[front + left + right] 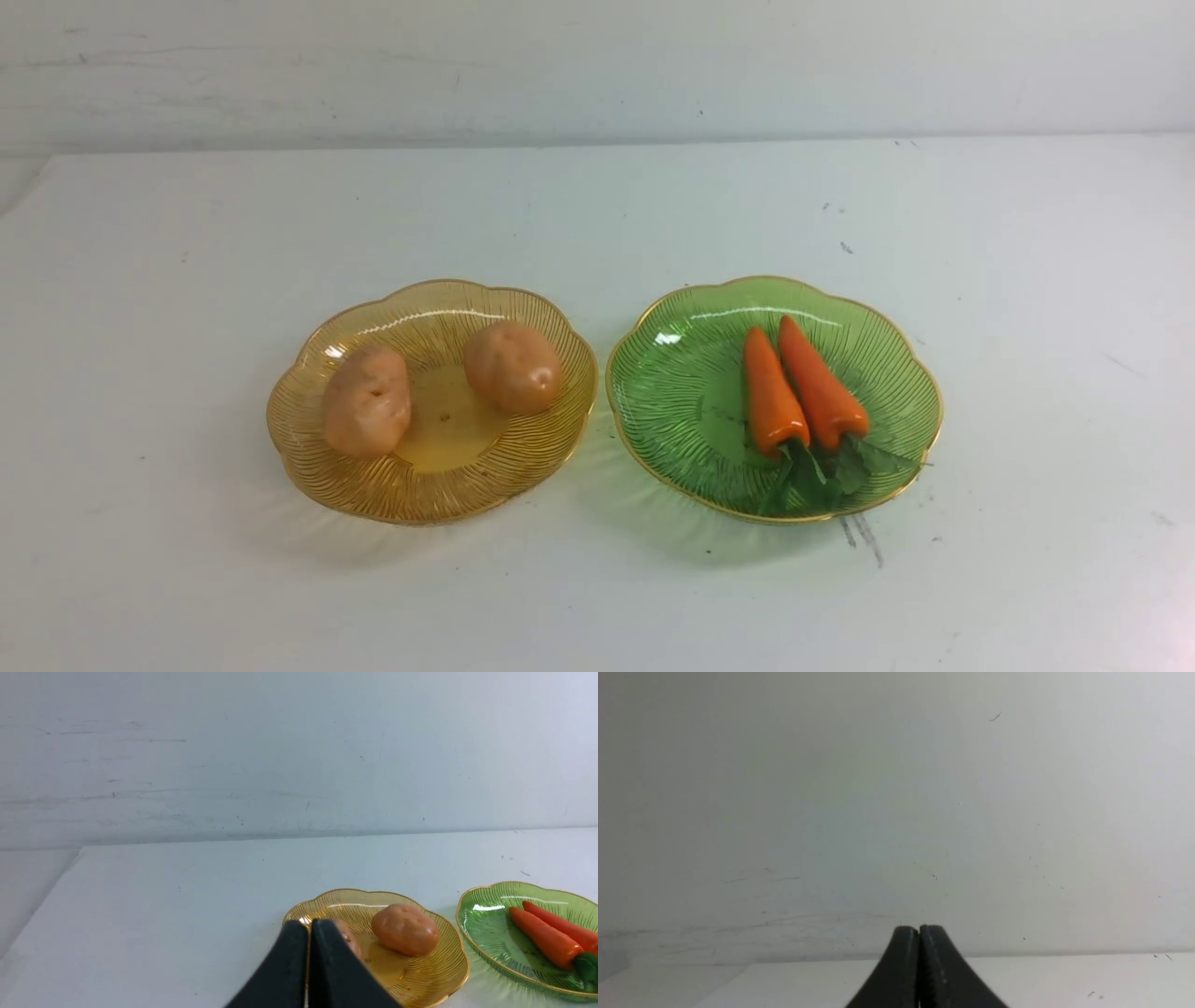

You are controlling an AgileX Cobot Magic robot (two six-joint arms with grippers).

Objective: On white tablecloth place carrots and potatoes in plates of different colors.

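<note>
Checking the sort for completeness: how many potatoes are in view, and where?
2. The left potato and the right potato both lie in the amber plate, apart from each other. None appears hidden.

The left plate (439,299) and the right plate (691,373) sit side by side near the middle of the tabletop (187,280), rims just apart, with the wall (597,65) behind. In the left plate, the left potato (367,399) lies toward the near left. The right potato (513,367) lies farther back on the right, bare plate floor between them. In the right plate, right of its centre, the left carrot (771,392) and the right carrot (820,385) lie alongside each other. Their tips point to the back and their leafy tops reach toward the near rim. They seem to touch, though the front view does not settle it.
</note>
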